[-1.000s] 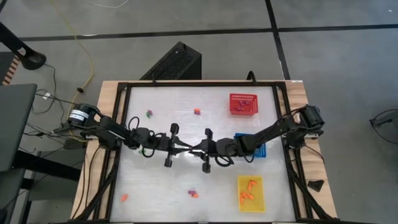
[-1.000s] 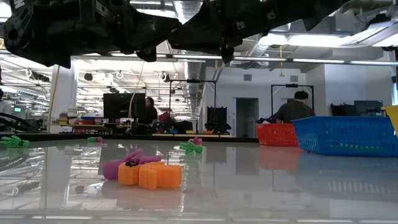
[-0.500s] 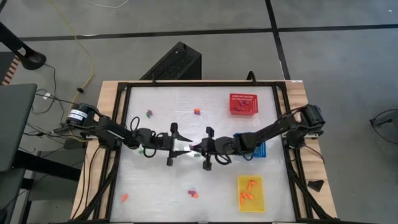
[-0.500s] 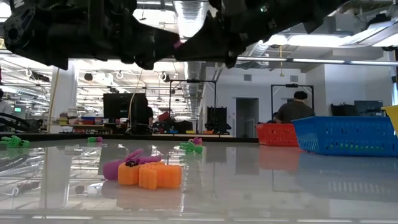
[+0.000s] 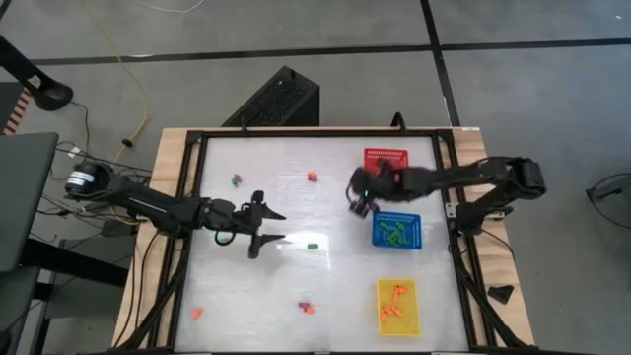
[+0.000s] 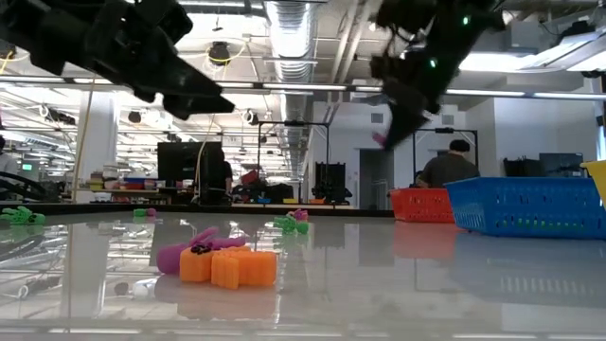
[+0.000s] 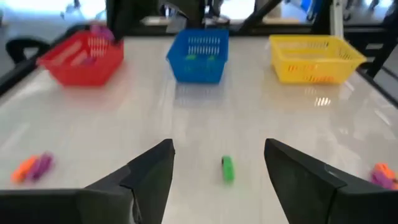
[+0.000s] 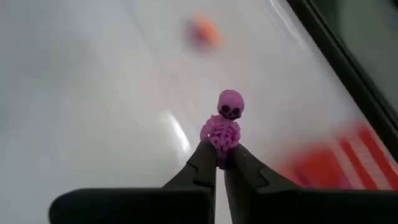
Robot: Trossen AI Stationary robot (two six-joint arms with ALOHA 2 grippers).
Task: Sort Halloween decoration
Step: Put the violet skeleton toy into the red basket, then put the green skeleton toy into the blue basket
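Observation:
My right gripper [image 5: 355, 202] hangs above the table beside the red basket [image 5: 385, 165], shut on a pink skeleton trinket [image 8: 225, 124]. My left gripper [image 5: 279, 226] stands open left of the table's middle, touching nothing. A green trinket [image 7: 227, 168] lies flat on the table just beyond its fingers. More small trinkets lie on the table: a purple and green one [image 5: 237, 179] and an orange and purple one [image 5: 312, 177] at the far side, an orange one [image 5: 197, 313] and a mixed clump [image 5: 307, 308] near the front edge. My right gripper pinches the pink skeleton's lower body [image 8: 221, 144] between its two fingertips. The ribs and skull [image 8: 230, 104] stick out beyond the tips. The fingers slant down toward the table's left, and the skeleton is lifted clear of the table.
A blue basket [image 5: 397, 231] holding green pieces and a yellow basket [image 5: 397, 307] holding orange pieces stand along the right side, nearer the front edge than the red one. A black frame [image 5: 193, 197] borders the table. People show in the room beyond.
The two grippers met at the table's middle. My left gripper has opened and drawn back toward the left edge. My right gripper has carried the pink skeleton toward the far right, to the red basket. A green trinket now shows on the table where they met.

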